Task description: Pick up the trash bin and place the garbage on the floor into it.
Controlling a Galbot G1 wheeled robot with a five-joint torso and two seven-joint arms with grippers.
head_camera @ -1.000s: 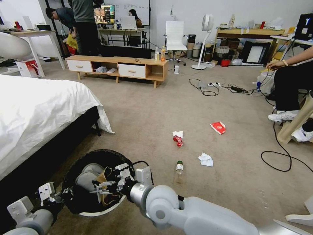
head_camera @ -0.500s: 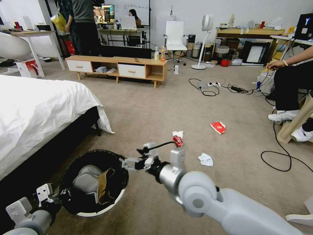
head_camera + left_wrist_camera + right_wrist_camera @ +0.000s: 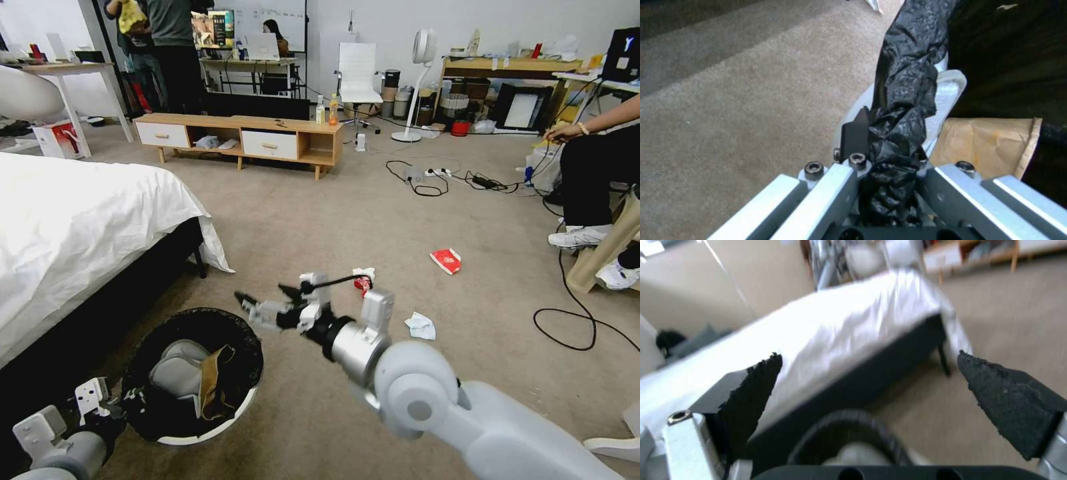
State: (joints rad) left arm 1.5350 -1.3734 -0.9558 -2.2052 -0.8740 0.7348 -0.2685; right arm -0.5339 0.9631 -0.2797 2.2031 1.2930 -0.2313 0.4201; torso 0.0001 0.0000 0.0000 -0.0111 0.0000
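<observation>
**A:** The room is a carpeted bedroom-office: the bed (image 3: 73,220) with a white sheet is on the robot's left, the low wooden cabinet (image 3: 240,140) is far ahead, and cables (image 3: 573,320) lie on the floor to the right. Which step is in hand?

**B:** I judge it is between two pieces of litter. The left end effector (image 3: 889,156) is clamped on the trash bin (image 3: 170,437) at its near rim, with the black bag (image 3: 907,66) pinched between its jaws. A brown paper bag (image 3: 212,380) lies already inside. The right end effector (image 3: 267,308) hovers above the carpet just beyond the bin's far rim, jaws spread wide and holding nothing.

**A:** And what is left on the floor?

**B:** The white tissue (image 3: 420,325), the red packet (image 3: 447,260) and the crushed red can (image 3: 363,285) with another tissue touching it — all to the right and ahead, well apart from the bin. The right arm hides part of the carpet, where a clear bottle with a green cap lay in view earlier.

**A:** What does the next move call for?

**B:** Probably the right arm must swing away from the bin toward the can or the tissue, come down with open jaws, and close low against the carpet, because these things are flat and soft.

**A:** Is there room?

**B:** The carpet in the middle is open. The edges to respect are the bed frame beside the bin and, on the right, the black cable loop and a seated person's shoes (image 3: 580,237).
</observation>
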